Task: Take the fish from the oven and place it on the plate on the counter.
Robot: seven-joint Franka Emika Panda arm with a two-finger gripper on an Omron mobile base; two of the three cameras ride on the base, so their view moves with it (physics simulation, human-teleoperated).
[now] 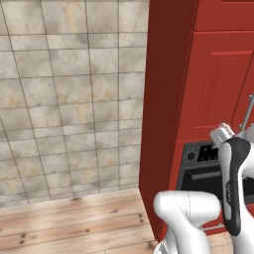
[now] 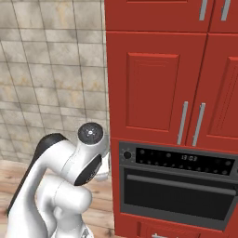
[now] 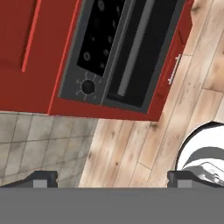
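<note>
Two fingers (image 3: 43, 178) sit wide apart, holding nothing, well short of the oven (image 2: 176, 186). Oven door (image 2: 179, 190) is shut, so the fish is presumably inside, unseen. Nothing done yet: open door, grab fish, find plate on tabletop.

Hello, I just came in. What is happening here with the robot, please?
A white robot arm stands in front of a black wall oven set in red cabinets. The oven door is shut, so nothing has been taken out yet. In the hand view the pincer is spread open and holds nothing, with the wooden floor beyond it.
</note>
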